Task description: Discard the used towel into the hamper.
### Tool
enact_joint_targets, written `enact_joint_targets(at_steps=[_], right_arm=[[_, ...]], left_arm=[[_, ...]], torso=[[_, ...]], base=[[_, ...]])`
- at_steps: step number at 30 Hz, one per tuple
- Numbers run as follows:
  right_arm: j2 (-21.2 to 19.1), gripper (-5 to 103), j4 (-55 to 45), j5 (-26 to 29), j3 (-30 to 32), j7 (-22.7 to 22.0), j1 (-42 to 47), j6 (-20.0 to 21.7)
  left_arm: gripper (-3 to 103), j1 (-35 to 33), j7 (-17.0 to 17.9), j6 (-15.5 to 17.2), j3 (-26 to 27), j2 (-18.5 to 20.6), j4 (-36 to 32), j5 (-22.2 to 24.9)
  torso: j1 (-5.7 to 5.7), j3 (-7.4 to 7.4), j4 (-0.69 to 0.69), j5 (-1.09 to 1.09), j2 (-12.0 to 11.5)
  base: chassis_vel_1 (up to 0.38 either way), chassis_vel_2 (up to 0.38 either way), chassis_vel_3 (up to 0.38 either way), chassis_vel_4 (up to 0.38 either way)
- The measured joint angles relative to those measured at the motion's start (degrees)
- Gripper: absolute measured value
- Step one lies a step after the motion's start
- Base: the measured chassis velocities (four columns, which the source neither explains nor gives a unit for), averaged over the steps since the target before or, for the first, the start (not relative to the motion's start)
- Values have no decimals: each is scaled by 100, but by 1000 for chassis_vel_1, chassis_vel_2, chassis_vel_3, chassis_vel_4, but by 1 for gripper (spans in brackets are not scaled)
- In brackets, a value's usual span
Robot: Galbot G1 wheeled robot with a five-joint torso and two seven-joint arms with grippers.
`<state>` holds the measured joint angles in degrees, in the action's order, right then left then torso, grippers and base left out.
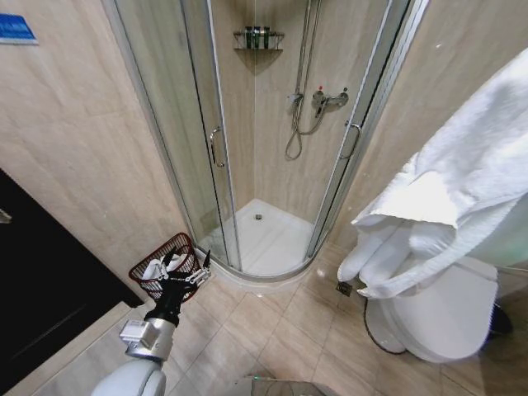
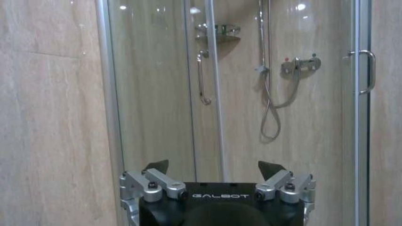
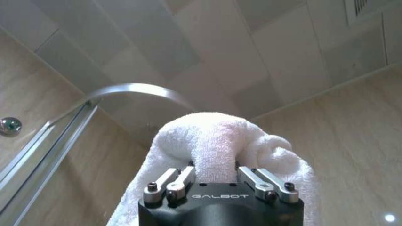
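Right wrist view shows the right gripper [image 3: 213,176] clamped on a bunched fold of the thick white terry towel [image 3: 217,136], lifted high so its length hangs free. Well below and across, the left gripper [image 1: 188,276] hovers spread and empty over the dark red-brown wire hamper [image 1: 147,280] by the curved glass shower door [image 1: 186,124].

Even warm light, glare spots on shower glass [image 2: 157,84]

The left hand [image 2: 213,170], fingers spread and empty, faces the glass shower door [image 2: 157,94].
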<state>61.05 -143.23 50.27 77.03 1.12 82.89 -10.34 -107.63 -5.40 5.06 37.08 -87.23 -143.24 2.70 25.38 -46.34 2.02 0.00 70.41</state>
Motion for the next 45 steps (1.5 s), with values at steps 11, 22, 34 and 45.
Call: enact_joint_targets(at_steps=[11, 22, 34, 45], right_arm=[[97, 20, 0, -191, -180, 122, 11, -103], [96, 20, 0, -192, -145, 147, 20, -109], [80, 20, -1, -180, -109, 146, 25, -109], [51, 20, -1, -171, -112, 142, 20, -99]], left_arm=[[93, 0, 0, 0, 0, 0, 0, 0], [93, 0, 0, 0, 0, 0, 0, 0], [93, 0, 0, 0, 0, 0, 0, 0], [93, 0, 0, 0, 0, 0, 0, 0]], torso=[[-9, 13, 0, 0, -23], [-22, 28, 0, 0, -51], [-30, 36, 0, 0, -67], [-6, 9, 0, 0, -16]], base=[[0, 0, 0, 0], [41, 45, 41, 46], [97, 91, 99, 96], [129, 122, 119, 129]])
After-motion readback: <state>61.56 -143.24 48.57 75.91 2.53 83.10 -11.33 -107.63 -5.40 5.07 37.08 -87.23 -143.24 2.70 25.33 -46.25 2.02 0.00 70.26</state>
